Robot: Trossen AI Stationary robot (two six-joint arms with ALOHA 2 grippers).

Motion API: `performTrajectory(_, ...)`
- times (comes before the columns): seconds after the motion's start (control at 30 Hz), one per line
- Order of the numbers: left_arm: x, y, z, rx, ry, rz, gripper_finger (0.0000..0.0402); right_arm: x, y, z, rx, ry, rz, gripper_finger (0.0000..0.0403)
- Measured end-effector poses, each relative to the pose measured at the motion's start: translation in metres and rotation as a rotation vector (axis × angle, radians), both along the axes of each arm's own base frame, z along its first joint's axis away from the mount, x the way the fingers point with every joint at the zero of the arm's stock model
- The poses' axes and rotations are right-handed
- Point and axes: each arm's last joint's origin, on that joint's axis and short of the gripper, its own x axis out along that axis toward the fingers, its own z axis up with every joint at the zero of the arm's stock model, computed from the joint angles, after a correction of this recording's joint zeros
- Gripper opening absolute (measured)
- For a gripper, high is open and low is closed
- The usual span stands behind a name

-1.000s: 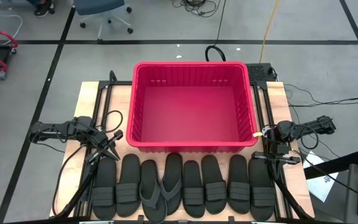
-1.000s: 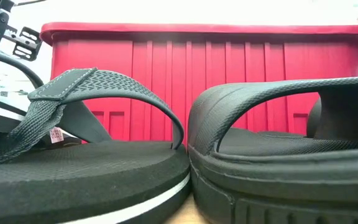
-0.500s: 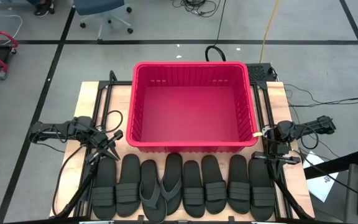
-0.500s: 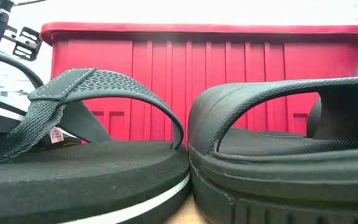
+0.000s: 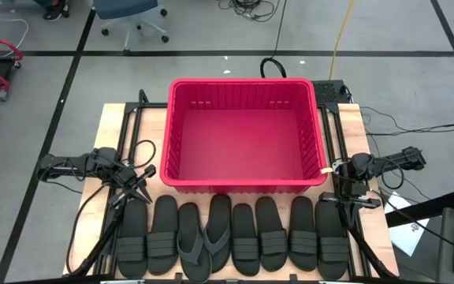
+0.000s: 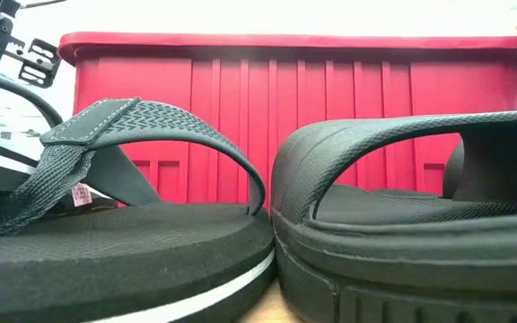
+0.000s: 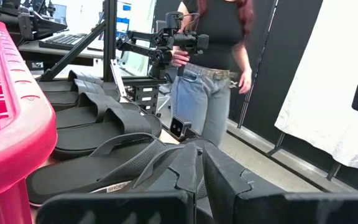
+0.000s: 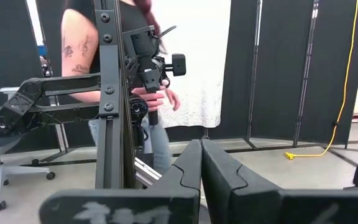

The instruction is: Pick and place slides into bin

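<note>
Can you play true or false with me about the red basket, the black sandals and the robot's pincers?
1. The red basket has sandals inside it. False: it holds none; its red floor is bare.
2. The black sandals lie in a row on the table in front of the basket. True.
3. The left pincer is holding a sandal. False: it holds nothing and is tipped nearly sideways at the left end of the row.
4. The right pincer is shut. True: its fingers are pressed together, and it sits by the right end of the row.
5. Every sandal has the same strap. False: most have a wide band, but the thong sandals have a Y-shaped strap.
</note>
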Motion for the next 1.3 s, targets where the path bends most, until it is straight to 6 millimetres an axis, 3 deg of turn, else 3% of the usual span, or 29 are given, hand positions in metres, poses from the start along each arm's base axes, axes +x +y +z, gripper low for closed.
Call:
performTrajectory(0.47, 0.000, 0.000, 0.000, 0.000, 0.000, 0.000, 0.0026, 0.009, -0.004, 0.009, 0.057, -0.213, -0.392, 0.0000)
performTrajectory(0.73, 0.000, 0.000, 0.000, 0.000, 0.000, 0.009, 0.0026, 0.009, -0.007, 0.017, 0.157, -0.132, -0.495, 0.0000)
performTrajectory(0.9, 0.000, 0.000, 0.000, 0.000, -0.001, 0.010, 0.0026, 0.004, -0.009, 0.038, 0.197, -0.168, -0.521, 0.0000)
performTrajectory(1.3, 0.000, 0.000, 0.000, 0.001, -0.001, 0.010, 0.0026, -0.009, -0.019, 0.106, 0.282, -0.162, -0.770, 0.0000)
